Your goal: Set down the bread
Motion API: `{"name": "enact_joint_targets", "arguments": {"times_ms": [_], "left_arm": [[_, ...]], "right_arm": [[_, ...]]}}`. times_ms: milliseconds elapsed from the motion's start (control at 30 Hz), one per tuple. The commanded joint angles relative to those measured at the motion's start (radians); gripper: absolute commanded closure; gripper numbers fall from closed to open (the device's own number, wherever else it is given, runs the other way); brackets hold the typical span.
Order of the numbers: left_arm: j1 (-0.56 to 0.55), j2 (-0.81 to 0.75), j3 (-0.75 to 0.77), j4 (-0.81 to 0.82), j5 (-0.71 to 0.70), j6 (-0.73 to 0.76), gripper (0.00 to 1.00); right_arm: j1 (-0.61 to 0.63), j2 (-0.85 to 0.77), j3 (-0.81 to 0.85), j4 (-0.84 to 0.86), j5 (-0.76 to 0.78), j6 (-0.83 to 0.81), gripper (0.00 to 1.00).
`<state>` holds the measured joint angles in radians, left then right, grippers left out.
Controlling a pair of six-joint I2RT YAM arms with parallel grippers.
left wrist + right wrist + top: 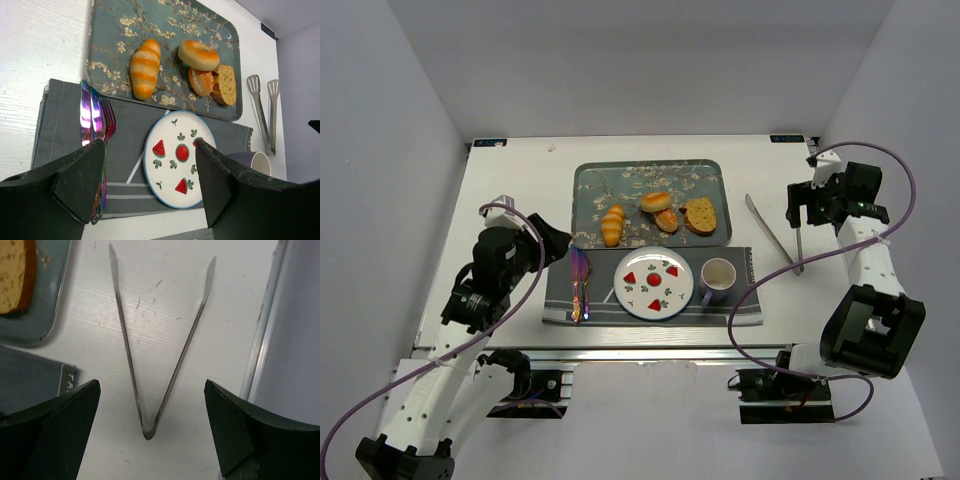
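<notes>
The bread [656,201] is a golden-brown ring lying on the floral tray [595,180], partly resting on a small orange bun [667,220]. In the left wrist view the bread [199,54] lies far beyond my fingers. The white watermelon plate [654,283] sits on the grey placemat in front of the tray and shows between my left fingers [180,160]. My left gripper [560,242] [150,180] is open and empty, held above the placemat's left part. My right gripper [803,212] [152,440] is open and empty above the hinge end of the metal tongs [150,355].
A striped croissant roll [611,225] and a seeded bread slice [700,215] also lie on the tray. Iridescent cutlery [579,285] lies left of the plate and a purple cup [717,279] stands right of it. The tongs [775,235] lie on the table right of the tray.
</notes>
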<state>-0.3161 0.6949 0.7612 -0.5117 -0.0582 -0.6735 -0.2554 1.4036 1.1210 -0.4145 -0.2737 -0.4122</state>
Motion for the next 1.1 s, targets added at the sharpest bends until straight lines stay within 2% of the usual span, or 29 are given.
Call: {"name": "enact_joint_targets", "arguments": {"times_ms": [0, 33, 67, 333, 467, 700, 967, 1067], "left_arm": [[0.003, -0.006, -0.017, 0.019, 0.009, -0.003, 0.18], [0.005, -0.011, -0.019, 0.019, 0.009, -0.006, 0.18], [0.003, -0.014, -0.02, 0.018, 0.009, -0.008, 0.18], [0.003, -0.032, -0.023, 0.004, -0.015, -0.005, 0.18], [0.003, -0.018, -0.054, 0.035, -0.006, -0.009, 0.18], [0.003, 0.025, -0.039, 0.045, 0.003, -0.003, 0.18], [0.005, 0.02, -0.053, 0.041, -0.003, -0.009, 0.18], [0.003, 0.022, -0.049, 0.039, -0.009, -0.009, 0.18]], "right_arm": [[-0.016, -0.005, -0.05, -0.031, -0.092, -0.15, 0.11], [-0.04, -0.005, -0.055, -0.068, -0.132, -0.266, 0.11], [-0.047, -0.005, -0.09, -0.073, -0.153, -0.275, 0.11], [-0.053, -0.011, -0.231, 0.062, -0.044, -0.211, 0.11], [-0.053, 0.064, -0.216, 0.039, 0.028, -0.218, 0.11], [-0.053, 0.182, -0.167, 0.068, 0.027, -0.197, 0.11], [-0.027, 0.376, -0.012, 0.071, 0.004, -0.183, 0.11], [-0.007, 0.399, -0.018, 0.111, 0.025, -0.183, 0.11]]}}
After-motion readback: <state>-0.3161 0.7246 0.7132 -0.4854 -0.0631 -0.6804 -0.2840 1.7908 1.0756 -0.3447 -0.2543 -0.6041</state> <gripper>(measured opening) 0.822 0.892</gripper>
